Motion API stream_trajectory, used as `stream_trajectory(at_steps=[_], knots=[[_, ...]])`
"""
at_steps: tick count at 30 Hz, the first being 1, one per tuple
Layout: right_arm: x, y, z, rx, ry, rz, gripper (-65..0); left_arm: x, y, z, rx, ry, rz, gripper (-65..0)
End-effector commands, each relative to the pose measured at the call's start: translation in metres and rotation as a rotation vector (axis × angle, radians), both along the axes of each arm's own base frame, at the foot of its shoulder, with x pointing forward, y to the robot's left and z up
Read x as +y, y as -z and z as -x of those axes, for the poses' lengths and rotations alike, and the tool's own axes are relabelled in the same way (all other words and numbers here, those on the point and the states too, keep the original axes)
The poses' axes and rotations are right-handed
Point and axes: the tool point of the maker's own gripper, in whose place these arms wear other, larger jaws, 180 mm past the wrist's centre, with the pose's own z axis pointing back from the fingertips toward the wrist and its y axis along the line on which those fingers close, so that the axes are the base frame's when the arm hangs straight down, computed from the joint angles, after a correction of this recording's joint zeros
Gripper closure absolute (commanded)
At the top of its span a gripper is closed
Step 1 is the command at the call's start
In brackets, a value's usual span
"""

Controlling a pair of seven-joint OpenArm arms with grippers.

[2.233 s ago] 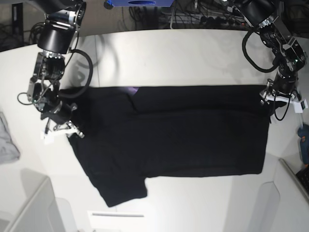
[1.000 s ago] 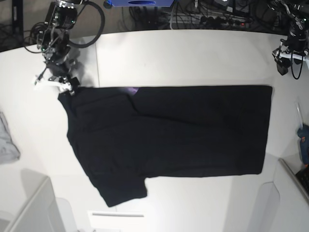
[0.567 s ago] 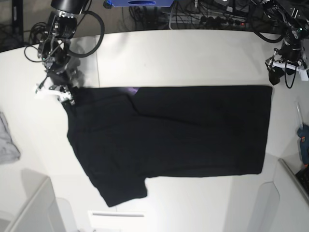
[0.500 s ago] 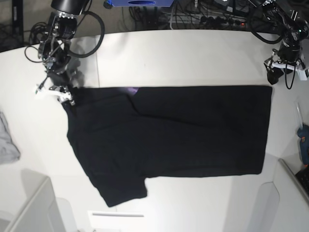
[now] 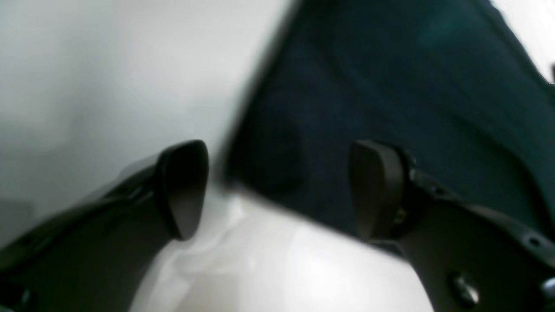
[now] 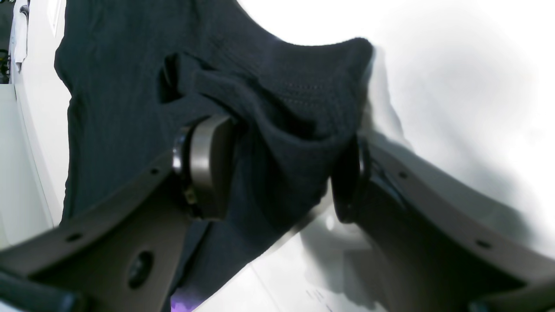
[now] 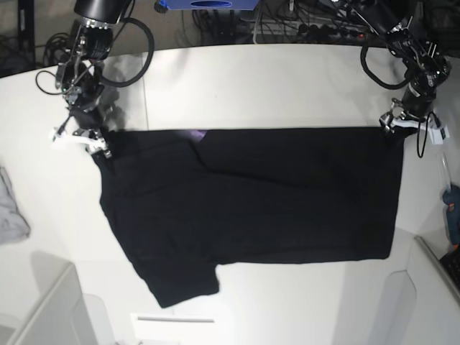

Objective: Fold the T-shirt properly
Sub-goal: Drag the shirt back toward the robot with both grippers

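The black T-shirt lies spread flat on the white table, with a sliver of purple print showing at its far edge. My right gripper sits at the shirt's far left corner. In the right wrist view the right gripper stands open, and a bunched fold of the T-shirt lies between its fingers. My left gripper is at the far right corner. The left wrist view shows it open above the corner of the T-shirt, straddling the cloth's edge.
A small grey cloth lies at the table's left edge. A blue object sits at the right edge. White bins stand at the near left and near right. Cables run along the back.
My left gripper has come down and slightly back along the shirt's right edge to the shirt's far right corner. The right gripper has moved to the far left corner; both jaws have opened wider.
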Motion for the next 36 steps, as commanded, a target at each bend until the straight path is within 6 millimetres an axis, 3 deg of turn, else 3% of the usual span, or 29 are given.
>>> stream_trajectory(at_steps=[1, 9, 16, 19, 25, 31, 36], knots=[[0.001, 0.012, 0.014, 0.072, -0.002, -0.011, -34.1, 0.003, 0.003, 0.002, 0.025, 0.000, -0.001, -48.5], [0.001, 0.012, 0.013, 0.071, -0.002, -0.010, -34.1, 0.001, 0.010, -0.003, 0.035, -0.021, 0.036, -45.9], [0.001, 0.011, 0.011, 0.066, -0.001, -0.010, -34.1, 0.002, 0.012, -0.002, 0.042, -0.035, 0.041, -9.4], [-0.001, 0.008, 0.006, 0.053, 0.002, -0.009, -30.2, 0.002, 0.012, -0.002, 0.042, -0.035, 0.041, 0.0], [0.000, -0.004, -0.008, -0.035, -0.044, 0.028, 0.0, -0.010, 0.014, -0.009, 0.074, 0.058, 0.013, 0.0], [-0.007, -0.006, -0.005, -0.035, -0.052, 0.052, 0.0, -0.012, 0.015, -0.005, 0.089, 0.079, -0.001, 0.0], [-0.015, -0.008, 0.004, -0.025, -0.058, 0.080, 0.0, -0.001, 0.003, 0.005, 0.096, 0.095, -0.066, 0.0]])
